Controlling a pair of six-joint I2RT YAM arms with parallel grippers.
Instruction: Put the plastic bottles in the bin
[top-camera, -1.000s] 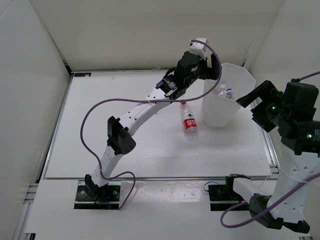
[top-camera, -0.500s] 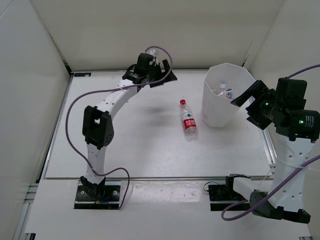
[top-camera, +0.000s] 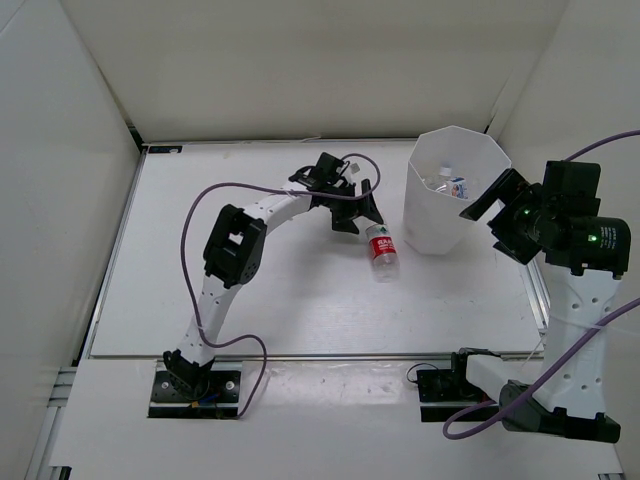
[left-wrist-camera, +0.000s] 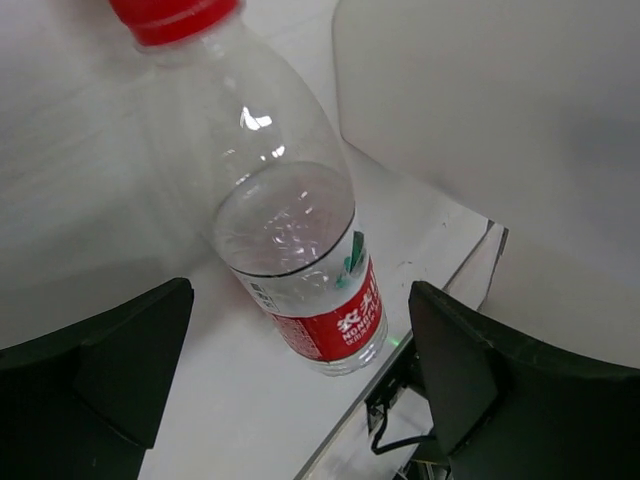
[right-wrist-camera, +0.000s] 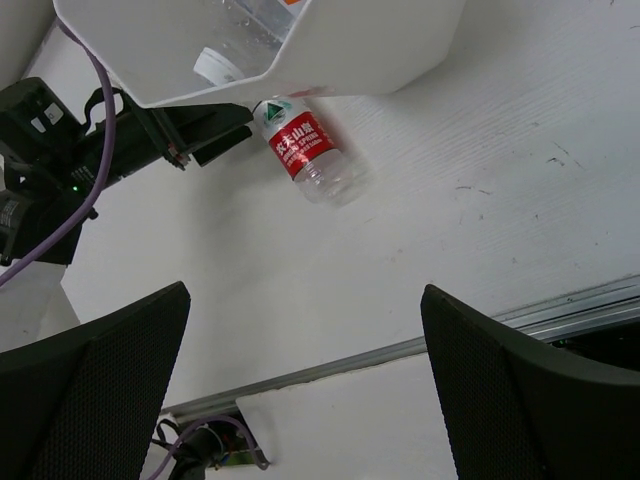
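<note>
A clear plastic bottle (top-camera: 380, 247) with a red cap and red-white label lies on the white table just left of the bin (top-camera: 455, 215). In the left wrist view this bottle (left-wrist-camera: 290, 230) lies lengthwise between my open fingers, cap away from me, untouched. My left gripper (top-camera: 358, 212) hovers open over its cap end. The tall white faceted bin (right-wrist-camera: 330, 50) holds at least two clear bottles (top-camera: 446, 182), one with a bluish-white label. My right gripper (top-camera: 495, 222) stands open and empty, raised beside the bin's right side. From the right wrist the red-labelled bottle (right-wrist-camera: 305, 150) shows below the bin.
White enclosure walls stand at the back and both sides. A metal rail (top-camera: 320, 355) runs along the table's near edge, with both arm bases below it. The bin's wall (left-wrist-camera: 480, 100) stands close to the right of my left gripper.
My left arm has swung from over the bin to the back of the table, then down over the red-capped bottle's cap end. The right arm has shifted only slightly. The bottle has not moved.
</note>
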